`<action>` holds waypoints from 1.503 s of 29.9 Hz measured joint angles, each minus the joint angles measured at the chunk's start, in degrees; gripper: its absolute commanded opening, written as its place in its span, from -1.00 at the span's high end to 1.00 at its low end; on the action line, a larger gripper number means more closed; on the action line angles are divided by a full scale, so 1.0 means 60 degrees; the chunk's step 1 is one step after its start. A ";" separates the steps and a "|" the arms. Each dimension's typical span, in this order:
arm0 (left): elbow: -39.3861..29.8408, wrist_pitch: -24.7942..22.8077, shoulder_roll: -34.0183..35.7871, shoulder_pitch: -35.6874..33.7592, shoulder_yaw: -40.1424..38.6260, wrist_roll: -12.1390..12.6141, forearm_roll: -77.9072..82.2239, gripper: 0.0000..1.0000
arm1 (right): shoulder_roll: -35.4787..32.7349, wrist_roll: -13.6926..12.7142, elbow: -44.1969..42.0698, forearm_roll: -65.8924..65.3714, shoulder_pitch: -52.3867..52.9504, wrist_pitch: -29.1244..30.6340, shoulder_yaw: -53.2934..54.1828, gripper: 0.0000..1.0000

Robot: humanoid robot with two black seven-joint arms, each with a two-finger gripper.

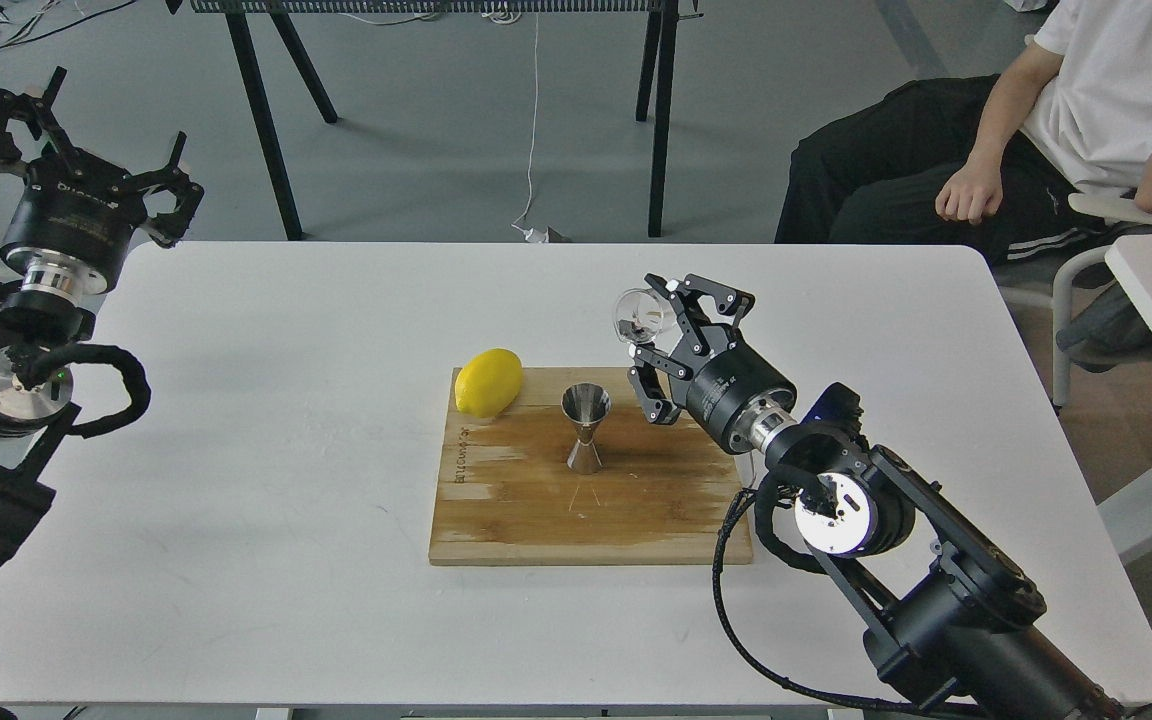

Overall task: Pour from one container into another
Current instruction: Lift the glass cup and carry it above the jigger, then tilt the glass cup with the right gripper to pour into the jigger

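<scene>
Two grippers show: the right gripper (pixel 658 345), right of centre, clamps the clear cup (pixel 639 314) tipped sideways just up-right of the steel jigger (pixel 585 428) upright on the wooden board (pixel 526 515), apparently for pouring, while the left gripper (pixel 86 135), upper left, hangs spread wide and empty.

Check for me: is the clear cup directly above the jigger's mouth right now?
No. The clear cup, tipped in the right gripper, hangs off to the right of the jigger.

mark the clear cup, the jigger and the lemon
clear cup (pixel 636 314), head view, its see-through side wall
jigger (pixel 585 420), head view, upper cone
lemon (pixel 488 382), head view, middle of its peel
</scene>
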 measured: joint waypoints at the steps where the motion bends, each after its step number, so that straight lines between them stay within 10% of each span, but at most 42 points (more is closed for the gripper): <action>1: 0.0000 0.0000 0.0001 0.0001 0.0003 0.0000 0.0001 -1.00 | 0.0016 0.0000 -0.0004 -0.0158 0.0000 0.0000 -0.0065 0.38; 45: 0.0142 -0.0043 -0.0027 0.0017 0.0004 -0.0014 -0.0010 -1.00 | 0.0033 0.0149 -0.0104 -0.5041 0.0037 -0.1167 -0.1486 0.38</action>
